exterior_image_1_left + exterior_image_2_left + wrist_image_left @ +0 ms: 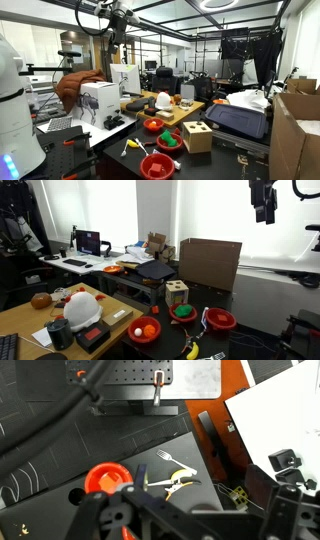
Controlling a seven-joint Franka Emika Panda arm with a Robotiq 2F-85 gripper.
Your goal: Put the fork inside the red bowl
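A white fork lies flat on the dark table, tines to the upper left in the wrist view. It shows as a thin pale streak in an exterior view. A red bowl sits just left of it, and it shows in both exterior views. My gripper hangs high above the table, far from the fork. Its fingers stand wide apart and hold nothing.
A yellow banana lies right beside the fork. Two more red bowls hold things. A wooden sorting box stands near them. A cardboard box and a laptop-like black case stand further back.
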